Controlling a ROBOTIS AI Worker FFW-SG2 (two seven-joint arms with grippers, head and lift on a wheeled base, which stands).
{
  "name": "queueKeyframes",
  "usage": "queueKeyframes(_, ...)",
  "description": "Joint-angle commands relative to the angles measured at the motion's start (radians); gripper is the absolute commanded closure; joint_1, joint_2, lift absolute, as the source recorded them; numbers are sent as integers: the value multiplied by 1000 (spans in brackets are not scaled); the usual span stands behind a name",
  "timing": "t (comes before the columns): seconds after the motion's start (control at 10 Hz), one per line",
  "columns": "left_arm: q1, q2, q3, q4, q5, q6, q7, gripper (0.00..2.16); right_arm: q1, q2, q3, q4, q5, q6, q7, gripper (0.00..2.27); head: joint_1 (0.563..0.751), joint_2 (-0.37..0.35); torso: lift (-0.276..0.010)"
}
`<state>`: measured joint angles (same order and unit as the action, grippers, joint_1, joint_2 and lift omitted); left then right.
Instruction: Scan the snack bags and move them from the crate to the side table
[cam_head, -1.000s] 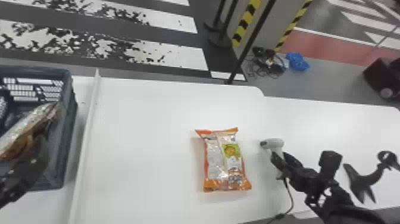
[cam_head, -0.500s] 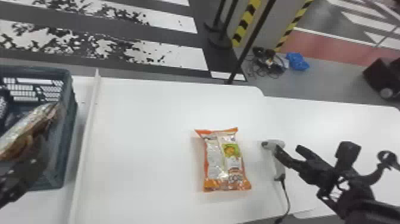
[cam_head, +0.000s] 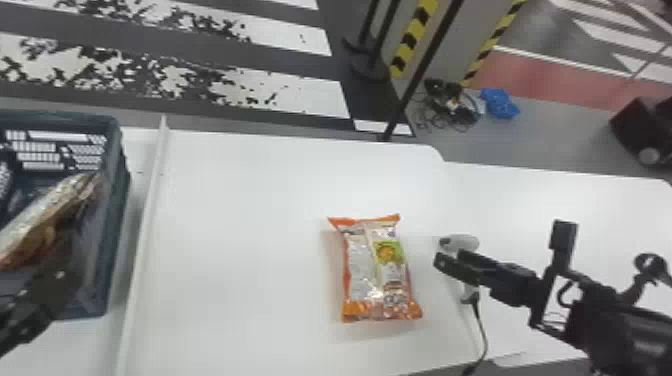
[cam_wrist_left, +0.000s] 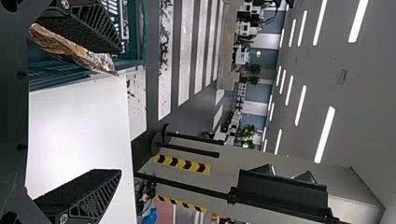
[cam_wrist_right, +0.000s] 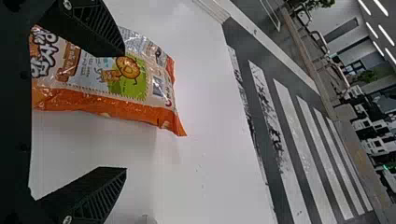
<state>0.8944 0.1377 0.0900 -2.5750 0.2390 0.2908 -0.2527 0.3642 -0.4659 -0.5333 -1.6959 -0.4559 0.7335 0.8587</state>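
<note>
My right gripper (cam_head: 451, 259) is above the white scanner (cam_head: 462, 243), right of the orange snack bag (cam_head: 367, 280), which lies on the white table. In the right wrist view my right gripper (cam_wrist_right: 124, 111) stands open, with the bag (cam_wrist_right: 102, 100) beyond one finger and nothing between the two. At the left edge of the head view, my left gripper (cam_head: 47, 287) hangs over the dark crate (cam_head: 117, 200). Inside it a shiny brown bag (cam_head: 47, 215) leans slantwise. The left wrist view has my left gripper (cam_wrist_left: 118, 110) open, a brown bag (cam_wrist_left: 70, 49) behind one finger.
A raised white strip (cam_head: 145, 240) runs between the crate and the snack bag. The scanner's cable (cam_head: 481, 325) trails to the front edge. Another white table surface (cam_head: 600, 210) extends to the right. Black posts (cam_head: 425, 65) stand on the floor behind the tables.
My right gripper has moved off the scanner's handle, first to the right, then back left above it; more of the handle came into view. The left arm and the orange bag have stayed put.
</note>
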Motion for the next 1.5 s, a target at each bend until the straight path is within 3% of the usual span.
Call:
queueKeyframes(0.0,6,0,-4,-4,-9,0,0,73,-51,-33,62,47,26,67,46,66,695,-350,-87)
queueKeyframes(0.2,17,2,-4,-10,-12,0,0,73,-140,-89,174,147,56,137,125,80,695,-350,-87)
queueKeyframes(1.0,34,5,-4,-16,-26,0,0,73,-292,-91,391,286,126,97,189,97,695,-280,-87)
queueKeyframes(1.1,34,5,-4,-14,-26,0,0,73,-294,-88,409,286,143,91,184,569,695,-265,-87)
queueKeyframes(1.2,34,5,-4,-14,-26,0,0,73,-294,-85,421,291,166,64,177,1484,695,-254,-87)
queueKeyframes(1.3,34,5,-4,-13,-26,0,1,73,-291,-77,427,297,192,45,171,2078,695,-251,-87)
queueKeyframes(1.4,31,8,-4,-8,-26,0,3,73,-281,-76,427,298,194,33,158,2219,695,-248,-87)
